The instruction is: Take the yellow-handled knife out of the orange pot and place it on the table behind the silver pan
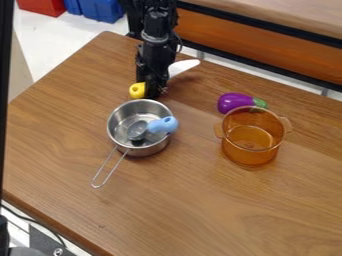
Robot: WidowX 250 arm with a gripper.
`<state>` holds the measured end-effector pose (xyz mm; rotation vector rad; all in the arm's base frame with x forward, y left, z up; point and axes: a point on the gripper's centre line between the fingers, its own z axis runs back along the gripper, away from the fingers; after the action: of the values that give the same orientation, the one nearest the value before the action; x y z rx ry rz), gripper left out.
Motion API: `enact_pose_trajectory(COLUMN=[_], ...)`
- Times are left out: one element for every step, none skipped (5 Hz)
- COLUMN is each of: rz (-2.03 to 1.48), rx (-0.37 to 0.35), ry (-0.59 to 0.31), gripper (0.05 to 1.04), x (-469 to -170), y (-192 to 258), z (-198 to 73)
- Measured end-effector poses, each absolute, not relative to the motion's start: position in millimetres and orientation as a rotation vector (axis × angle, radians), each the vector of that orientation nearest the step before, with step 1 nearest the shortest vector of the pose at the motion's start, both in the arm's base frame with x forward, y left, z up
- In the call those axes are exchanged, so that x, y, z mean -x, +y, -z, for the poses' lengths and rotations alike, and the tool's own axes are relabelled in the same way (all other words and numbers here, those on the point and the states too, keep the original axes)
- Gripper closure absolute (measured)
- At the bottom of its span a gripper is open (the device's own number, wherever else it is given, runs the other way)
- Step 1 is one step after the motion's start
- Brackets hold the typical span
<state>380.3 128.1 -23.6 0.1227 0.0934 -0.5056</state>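
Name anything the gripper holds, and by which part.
That can't be told: the gripper hides the middle of the white-bladed knife, just beyond its yellow handle end.

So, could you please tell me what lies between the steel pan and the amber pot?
Just wooden tabletop lies between the steel pan and the amber pot, as the camera view shows.

A saucepan (138, 114) blocks room before the end effector (153, 95).
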Motion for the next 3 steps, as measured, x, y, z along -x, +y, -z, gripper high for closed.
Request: enact_pose_trajectory(rz=[0.476,0.458,0.435], rx=[-0.124,-0.101,-0.080], ry=[0.138,0.162,0.201], gripper=[0.664,0.664,0.664], x=[-383,-376,-370], y=[138,145,156], z=[25,23,23])
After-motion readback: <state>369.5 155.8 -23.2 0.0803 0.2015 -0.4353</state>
